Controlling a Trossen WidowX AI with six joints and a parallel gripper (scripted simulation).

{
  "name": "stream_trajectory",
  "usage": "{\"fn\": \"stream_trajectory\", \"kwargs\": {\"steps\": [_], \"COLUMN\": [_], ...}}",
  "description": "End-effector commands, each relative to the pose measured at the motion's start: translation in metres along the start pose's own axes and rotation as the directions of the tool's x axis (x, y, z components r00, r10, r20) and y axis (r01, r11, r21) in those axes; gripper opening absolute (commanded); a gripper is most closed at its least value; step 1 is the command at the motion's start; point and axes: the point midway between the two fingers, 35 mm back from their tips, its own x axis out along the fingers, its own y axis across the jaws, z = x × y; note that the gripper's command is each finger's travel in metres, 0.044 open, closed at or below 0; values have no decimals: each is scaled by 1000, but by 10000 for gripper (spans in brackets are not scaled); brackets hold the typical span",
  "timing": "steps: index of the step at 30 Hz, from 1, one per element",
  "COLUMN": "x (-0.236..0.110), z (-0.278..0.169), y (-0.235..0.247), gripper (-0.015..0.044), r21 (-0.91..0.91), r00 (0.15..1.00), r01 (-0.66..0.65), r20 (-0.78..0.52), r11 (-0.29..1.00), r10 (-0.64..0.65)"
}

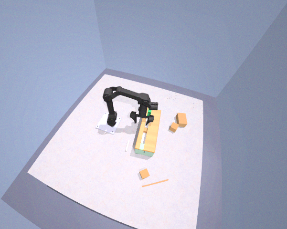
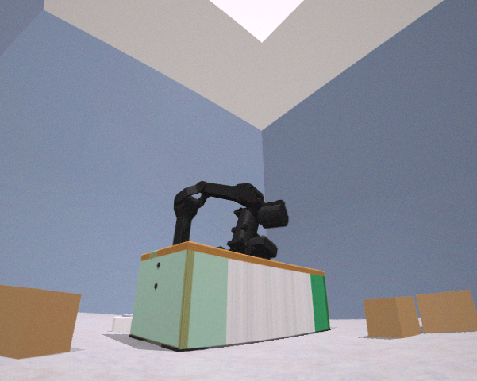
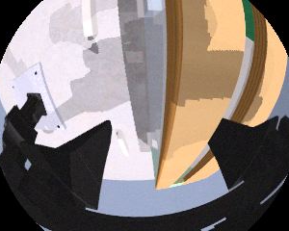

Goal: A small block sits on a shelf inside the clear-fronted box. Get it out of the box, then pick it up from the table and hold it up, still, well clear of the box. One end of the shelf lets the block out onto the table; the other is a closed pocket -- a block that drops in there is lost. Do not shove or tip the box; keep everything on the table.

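Note:
The long box (image 1: pixel 154 133) (image 2: pixel 271 299) (image 3: pixel 197 117) has a wooden top with a lengthwise slot, a pale green end and a dark green end. The small orange block (image 1: pixel 145 130) shows through the slot, about mid-length; I cannot make it out in the wrist view. My gripper (image 1: pixel 141 123) (image 3: pixel 156 120) is open and empty, pointing down over the box's robot-side edge. One finger is on the robot side of the box, the other appears over its top. In the exterior view the fingertips are hidden behind the box. Whether a finger touches the box I cannot tell.
A large orange block (image 1: pixel 181 119) (image 2: pixel 448 311) and a smaller one (image 1: pixel 173 127) (image 2: pixel 384 317) lie beyond the box. Another orange cube (image 1: pixel 144 173) (image 2: pixel 28 320) and a thin orange stick (image 1: pixel 154 182) lie past the pale green end. A white bar (image 1: pixel 127 145) lies on the robot side.

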Motion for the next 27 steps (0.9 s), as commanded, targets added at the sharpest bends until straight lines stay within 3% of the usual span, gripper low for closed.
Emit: {"fn": "stream_trajectory", "kwargs": {"steps": [1, 27], "x": [7, 22], "z": [1, -38], "y": [2, 1], "gripper": [400, 400], "r21": [-6, 0], "r00": [1000, 1000], "r01": [-5, -1], "r20": [-5, -5], "r11": [1000, 1000], "r10": [5, 1]}}
